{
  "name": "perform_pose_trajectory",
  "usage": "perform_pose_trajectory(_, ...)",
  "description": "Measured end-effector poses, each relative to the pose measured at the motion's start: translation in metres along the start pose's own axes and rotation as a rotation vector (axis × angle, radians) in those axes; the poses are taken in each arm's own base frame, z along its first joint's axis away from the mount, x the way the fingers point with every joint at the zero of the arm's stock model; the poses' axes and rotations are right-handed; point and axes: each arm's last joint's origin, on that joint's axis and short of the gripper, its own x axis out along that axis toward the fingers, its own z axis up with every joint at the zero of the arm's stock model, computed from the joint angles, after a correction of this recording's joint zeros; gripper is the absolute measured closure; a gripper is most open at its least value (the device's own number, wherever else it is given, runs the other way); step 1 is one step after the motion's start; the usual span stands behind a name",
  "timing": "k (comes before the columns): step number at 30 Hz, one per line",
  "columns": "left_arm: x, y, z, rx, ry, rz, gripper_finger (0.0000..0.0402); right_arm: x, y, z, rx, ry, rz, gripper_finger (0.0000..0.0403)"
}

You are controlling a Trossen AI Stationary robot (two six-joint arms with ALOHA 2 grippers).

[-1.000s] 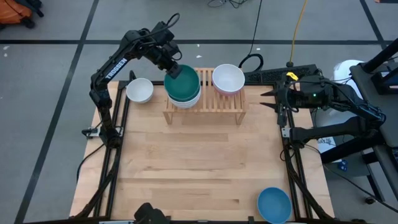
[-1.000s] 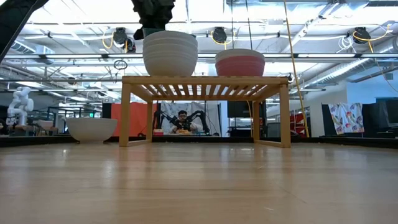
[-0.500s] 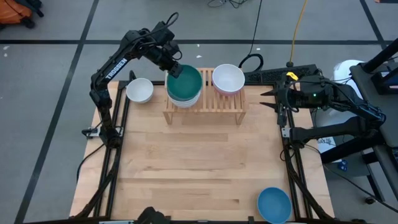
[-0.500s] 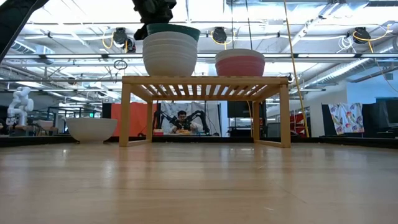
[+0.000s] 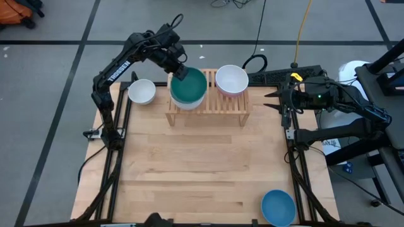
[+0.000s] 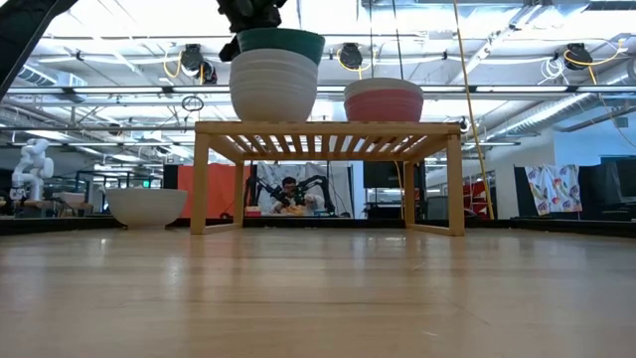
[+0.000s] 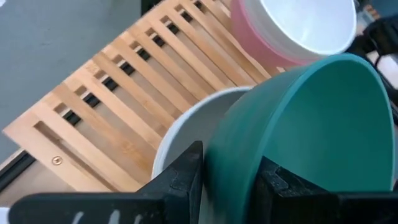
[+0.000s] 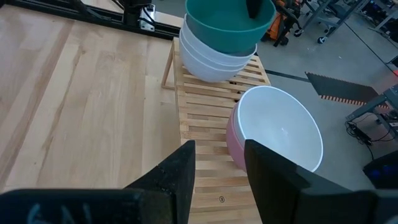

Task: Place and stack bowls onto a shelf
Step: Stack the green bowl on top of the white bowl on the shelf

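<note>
1. The left gripper [image 5: 178, 69] pinches the rim of the teal bowl [image 5: 189, 86], fingers closed on it.
2. Since a second ago that bowl has risen slightly and shifted right; it now sits tilted in the white stack [image 6: 272, 91] on the shelf [image 5: 208, 104].
3. The pink bowl [image 6: 384, 100], holding a white one, stays on the shelf beside the stack.
4. The right gripper [image 5: 270, 101] waits over the table's right side, fingers apart and empty.
5. A white bowl [image 5: 142, 91] and a blue bowl [image 5: 278, 207] remain on the table [image 5: 196, 164].
</note>
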Motion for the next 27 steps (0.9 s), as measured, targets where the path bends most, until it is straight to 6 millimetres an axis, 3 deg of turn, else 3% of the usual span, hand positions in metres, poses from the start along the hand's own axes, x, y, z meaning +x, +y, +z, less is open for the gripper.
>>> perform_pose_trajectory(18,0.007,0.0,-0.007,0.007,0.079,0.01,0.0314,0.0,0.0,0.0,-0.001,0.0,0.0,0.0271)
perform_pose_trajectory(27,-0.005,0.0,-0.004,0.001,0.031,0.007,0.0314,0.0,0.0,0.0,0.0,0.0,0.0,0.0271)
